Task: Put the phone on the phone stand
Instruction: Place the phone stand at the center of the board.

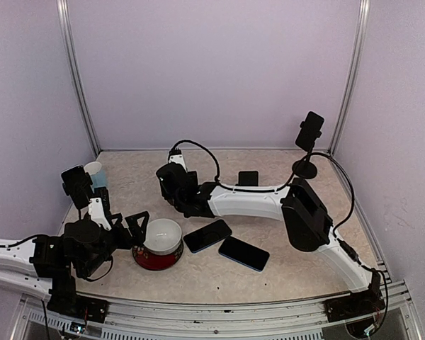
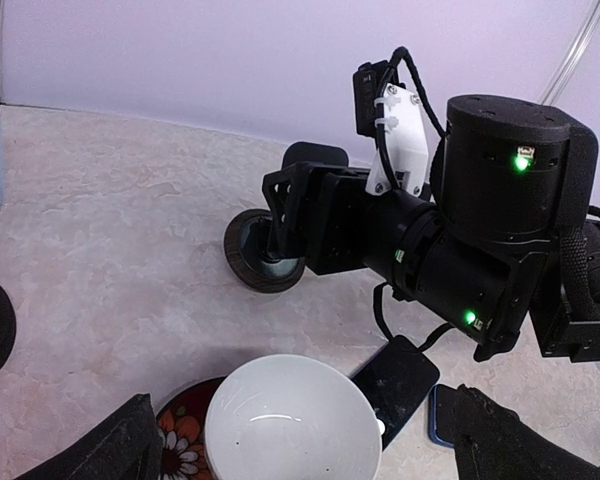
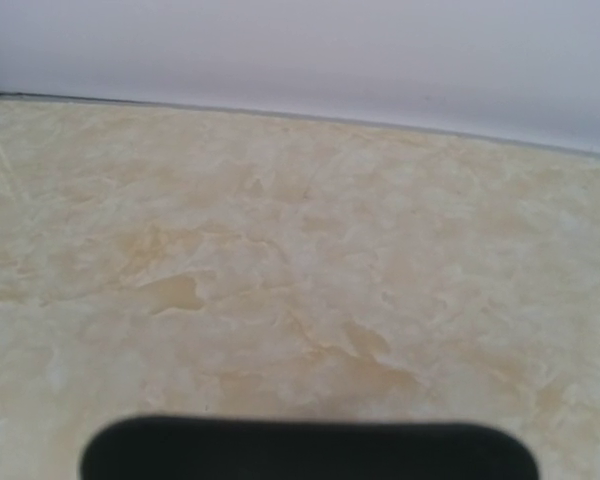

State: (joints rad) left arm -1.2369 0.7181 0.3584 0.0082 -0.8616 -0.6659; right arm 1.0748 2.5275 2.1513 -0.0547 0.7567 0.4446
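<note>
**Q:** How are the two arms posed?

**A:** The left arm (image 1: 81, 244) is folded low, to the left of the white bowl (image 1: 161, 235), with its wrist level. The left gripper (image 1: 129, 228) points at the bowl with its fingers (image 2: 115, 450) spread wide and nothing between them but the bowl's near side. They do not touch the bowl. The right arm (image 1: 248, 200) bends at a raised elbow to the right of the bowl. Its white forearm runs leftward behind the bowl and ends with the right gripper (image 1: 168, 177) holding a round black disc (image 2: 263, 262).

**Q:** Is the right gripper holding anything?

**A:** Yes, the round black disc. Its own camera shows only the table (image 3: 300, 250) and a dark rounded shape (image 3: 310, 452) along the bottom edge.

**Q:** Where is the phone?

**A:** Two phones lie flat on the table. The black phone (image 1: 207, 235) is just right of the bowl, and the blue phone (image 1: 244, 253) is just beyond it. No gripper touches either one. The phone stand (image 1: 309, 134) stands upright well behind and to the right of the bowl. The bowl sits in a red flowered dish (image 1: 154, 261).
</note>
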